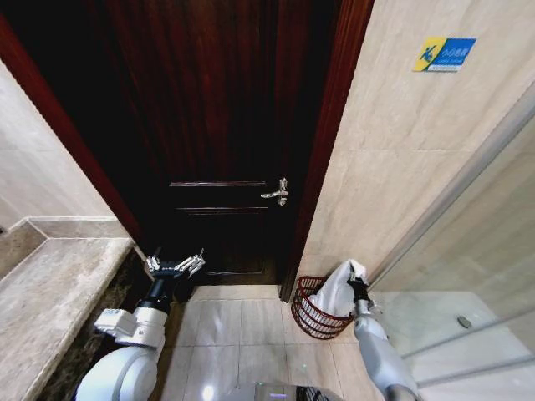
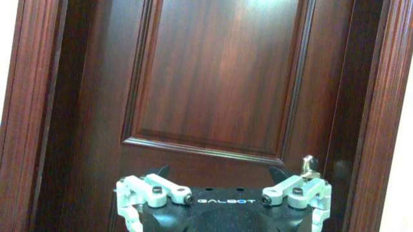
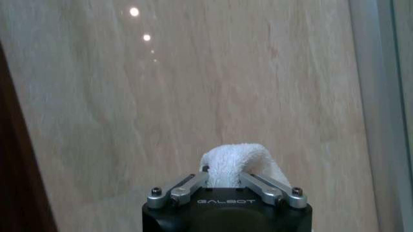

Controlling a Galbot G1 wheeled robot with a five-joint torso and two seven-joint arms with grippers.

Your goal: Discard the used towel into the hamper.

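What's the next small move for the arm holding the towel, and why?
Probably move the right gripper left and down into the hamper, before opening it. It is shut on the white towel, which already hangs over the hamper with its lower folds inside the rim, so letting go there should drop it in. The left gripper waits open near the door.

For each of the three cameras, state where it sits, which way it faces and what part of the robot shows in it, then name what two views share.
Head view: from the robot's head, looking forward and down at the door, hamper and floor; both arms show.
Left wrist view: on the left arm, facing the door; the open left gripper shows.
Right wrist view: on the right arm, facing the tiled wall; the right gripper shows shut on the towel.
Shared: head and left wrist views both show the door handle; head and right wrist views both show the towel.
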